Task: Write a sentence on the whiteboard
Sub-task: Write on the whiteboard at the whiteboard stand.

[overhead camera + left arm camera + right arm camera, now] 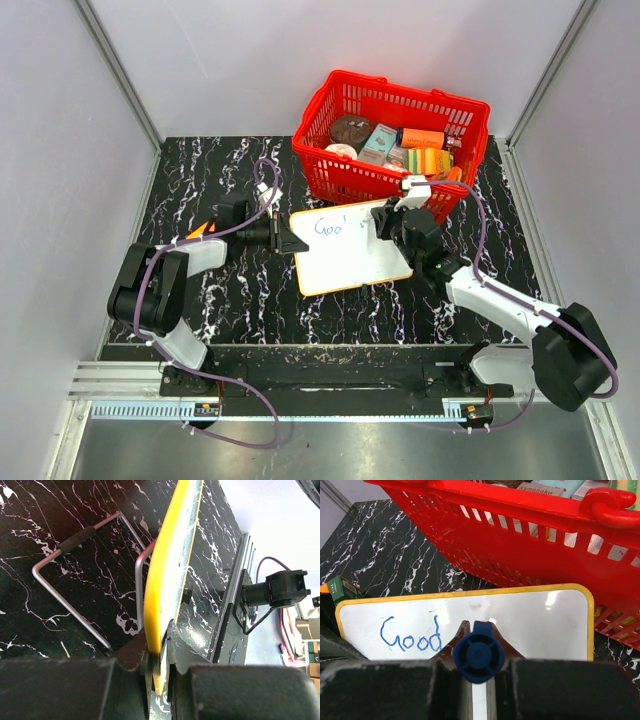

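Observation:
The whiteboard (350,250), white with a yellow-orange rim, lies mid-table just in front of the red basket. The sentence (334,226) reads "Good" in blue at the board's upper left; it also shows in the right wrist view (411,636). My left gripper (292,243) is shut on the board's left edge; in the left wrist view the yellow rim (165,600) runs between the jaws of the gripper (159,662). My right gripper (392,218) is shut on a blue marker (478,652), held over the board (520,625) to the right of "Good". The marker tip is hidden.
A red basket (470,120) with several packaged goods stands behind the board, close to the right gripper. A bent metal wire stand (75,580) lies on the black marble table under the board. A small orange-green item (203,229) sits by the left arm.

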Robot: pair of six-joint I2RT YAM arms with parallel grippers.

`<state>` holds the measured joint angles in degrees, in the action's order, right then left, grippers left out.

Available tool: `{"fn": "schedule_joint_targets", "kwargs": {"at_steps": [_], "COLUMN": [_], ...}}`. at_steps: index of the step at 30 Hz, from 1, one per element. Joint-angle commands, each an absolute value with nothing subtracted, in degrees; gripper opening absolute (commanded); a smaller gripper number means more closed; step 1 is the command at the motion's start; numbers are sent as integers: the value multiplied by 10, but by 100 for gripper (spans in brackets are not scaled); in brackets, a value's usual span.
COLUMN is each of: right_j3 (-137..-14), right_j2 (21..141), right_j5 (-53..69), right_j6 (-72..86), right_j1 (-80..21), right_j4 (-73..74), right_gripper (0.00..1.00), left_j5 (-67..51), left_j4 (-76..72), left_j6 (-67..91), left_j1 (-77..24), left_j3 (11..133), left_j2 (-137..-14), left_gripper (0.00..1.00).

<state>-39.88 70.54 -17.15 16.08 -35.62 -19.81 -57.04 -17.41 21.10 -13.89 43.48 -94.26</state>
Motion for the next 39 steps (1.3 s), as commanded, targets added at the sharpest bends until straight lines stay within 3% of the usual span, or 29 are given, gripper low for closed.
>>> {"fn": "schedule_joint_targets", "kwargs": {"at_steps": [1, 32, 39], "right_j3": [-413, -377, -374], "right_j2": [713, 708, 658], "right_j5": [-196, -161, -166], "right_j6": [151, 175, 172], "right_j1": [-353, -353, -352], "right_j4": [-221, -209, -199], "right_gripper": [0, 0, 0], "left_j5": [-478, -477, -477], "left_j4": [-134, -134, -133], "left_j6": [134, 134, 134], "left_j1": [-146, -146, -146], "left_j3": [432, 430, 431], "left_j2": [-967, -965, -966], "left_gripper": [0, 0, 0]}}
